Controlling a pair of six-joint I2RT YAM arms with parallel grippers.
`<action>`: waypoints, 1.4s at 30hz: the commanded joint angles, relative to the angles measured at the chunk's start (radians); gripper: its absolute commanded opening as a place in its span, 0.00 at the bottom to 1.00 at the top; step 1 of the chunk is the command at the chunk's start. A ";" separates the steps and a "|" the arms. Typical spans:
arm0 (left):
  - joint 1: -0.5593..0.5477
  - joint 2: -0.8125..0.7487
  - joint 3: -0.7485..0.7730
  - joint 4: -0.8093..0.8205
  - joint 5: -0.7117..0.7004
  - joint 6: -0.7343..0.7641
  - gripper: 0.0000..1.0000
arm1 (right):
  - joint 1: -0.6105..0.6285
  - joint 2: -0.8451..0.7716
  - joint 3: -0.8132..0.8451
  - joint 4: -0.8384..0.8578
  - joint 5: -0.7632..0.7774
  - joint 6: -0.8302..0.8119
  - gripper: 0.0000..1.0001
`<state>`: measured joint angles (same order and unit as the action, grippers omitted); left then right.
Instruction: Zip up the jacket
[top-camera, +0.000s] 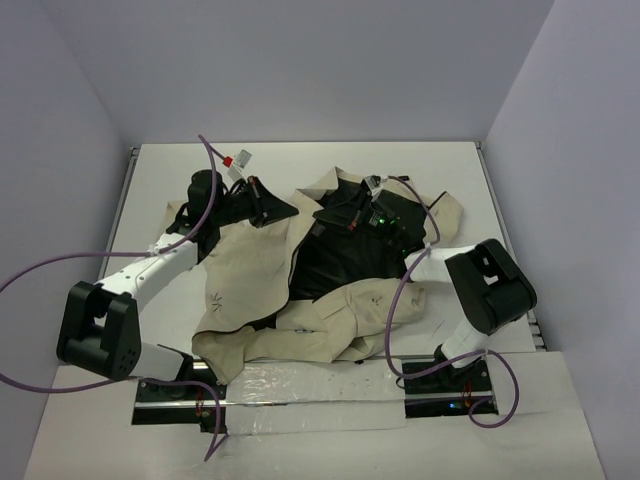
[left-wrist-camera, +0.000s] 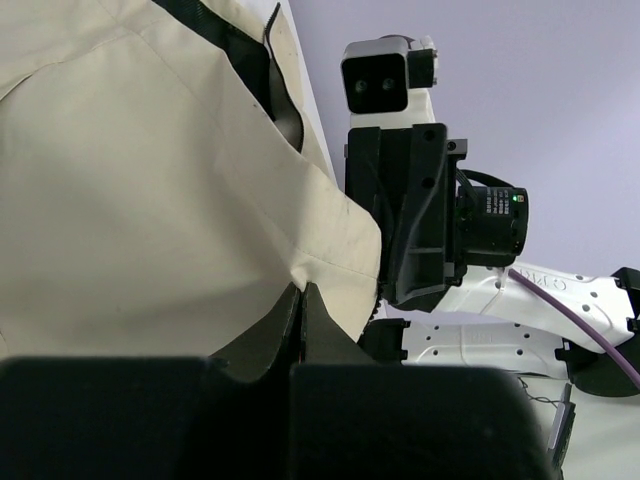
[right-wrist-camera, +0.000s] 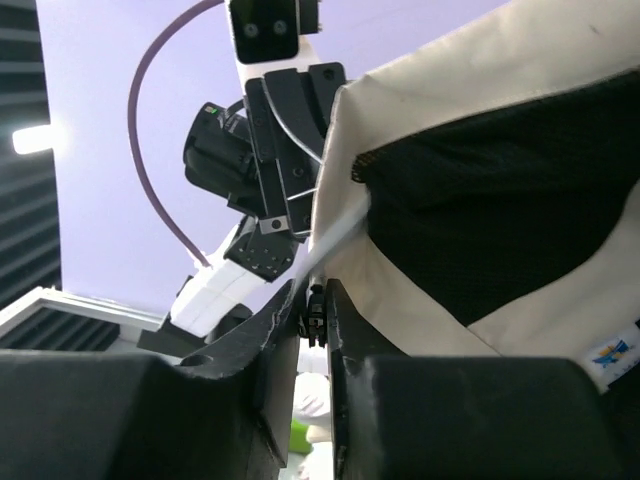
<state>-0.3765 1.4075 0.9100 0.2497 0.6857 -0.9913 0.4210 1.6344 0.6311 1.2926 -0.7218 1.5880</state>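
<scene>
The beige jacket (top-camera: 255, 270) lies open on the table, its black lining (top-camera: 345, 260) facing up and a small star-like mark (top-camera: 217, 297) on the left panel. My left gripper (top-camera: 275, 210) is shut on the beige front edge (left-wrist-camera: 330, 260), the fabric pinched between the fingertips (left-wrist-camera: 301, 293). My right gripper (top-camera: 338, 213) is shut on a small black zipper piece (right-wrist-camera: 315, 318) at the same front edge (right-wrist-camera: 345, 200), with black lining (right-wrist-camera: 500, 210) beside it. The two grippers are close together and face each other over the upper part of the jacket.
White table (top-camera: 160, 175) enclosed by grey walls. Purple cables (top-camera: 205, 170) loop off both arms. The right arm's elbow (top-camera: 490, 285) stands beside the jacket's right sleeve (top-camera: 350, 315). The other gripper fills the near background of each wrist view (left-wrist-camera: 410, 220) (right-wrist-camera: 270, 140).
</scene>
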 joint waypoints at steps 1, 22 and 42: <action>0.011 -0.003 0.004 0.048 -0.001 0.004 0.00 | -0.006 -0.041 -0.009 0.234 0.008 -0.045 0.17; 0.025 -0.029 0.220 -0.196 0.081 0.205 0.89 | -0.008 -0.030 0.116 0.115 -0.257 -0.120 0.00; -0.081 0.062 0.230 -0.058 0.245 0.130 0.56 | -0.008 -0.038 0.157 0.079 -0.303 -0.126 0.00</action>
<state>-0.4425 1.4660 1.0985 0.1205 0.8968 -0.8491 0.4183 1.6287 0.7403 1.2938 -1.0093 1.4780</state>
